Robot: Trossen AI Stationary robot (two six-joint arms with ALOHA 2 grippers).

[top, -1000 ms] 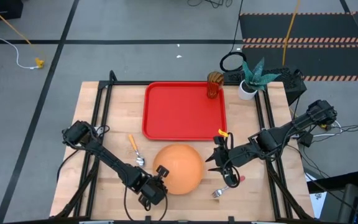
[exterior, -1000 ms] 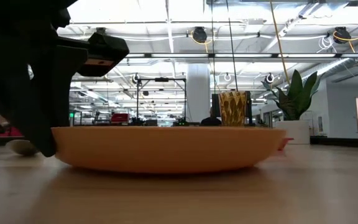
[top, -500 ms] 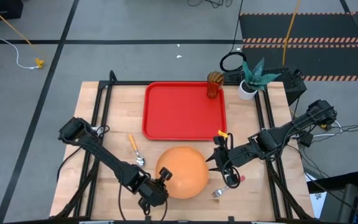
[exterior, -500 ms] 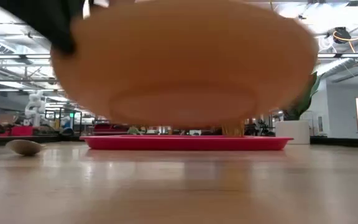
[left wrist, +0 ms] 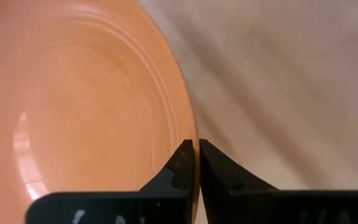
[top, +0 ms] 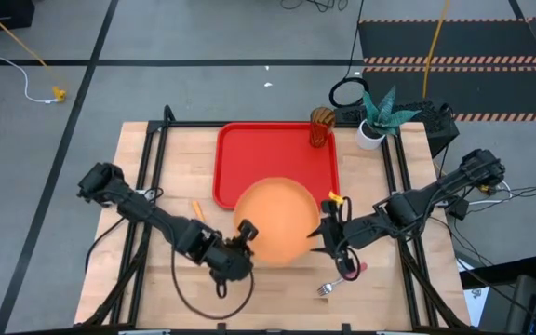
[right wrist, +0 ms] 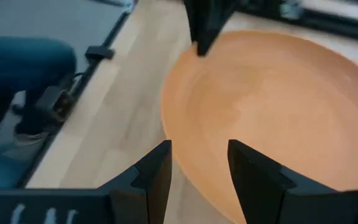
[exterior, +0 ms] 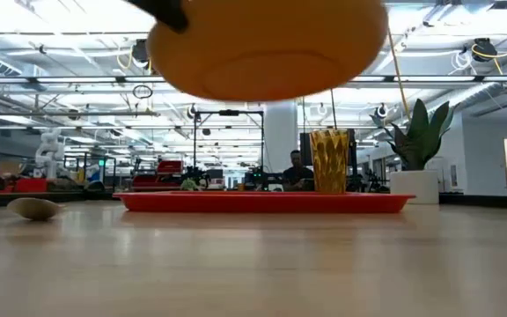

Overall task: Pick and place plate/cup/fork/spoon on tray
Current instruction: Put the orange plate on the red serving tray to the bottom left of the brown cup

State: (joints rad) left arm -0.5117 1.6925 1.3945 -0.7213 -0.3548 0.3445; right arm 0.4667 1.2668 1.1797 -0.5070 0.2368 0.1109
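Note:
The orange plate (top: 277, 221) hangs in the air, partly over the near edge of the red tray (top: 277, 158); the low view shows its underside (exterior: 267, 44) high above the table. My left gripper (top: 242, 240) is shut on the plate at its near-left side. My right gripper (top: 324, 237) is open just right of the plate, its fingers (right wrist: 160, 171) pointing at the rim without touching it. The amber cup (top: 320, 127) stands on the tray's far right corner. The spoon (top: 194, 210) lies left of the plate, partly under my left arm. The fork (top: 331, 287) lies below my right gripper. My left gripper pinches the plate's rim (left wrist: 190, 127) between its two fingers, one on the upper face and one on the underside. The fingers come from the table's near-left side, tilted steeply downward. The plate is lifted clear of table and tray, roughly level, its hollow side up.
A white pot with a green plant (top: 372, 130) stands at the far right, beside the tray. A black frame rail (top: 400, 177) runs along the table's right side. Bare wood lies near the front edge (top: 277, 302). A person's leg (right wrist: 17, 68) shows beyond the table.
My left gripper has risen and gone toward the table's far edge, carrying the plate. The plate, which rested on the table before, is now lifted clear and reaches over the tray's near edge. My right gripper has kept still.

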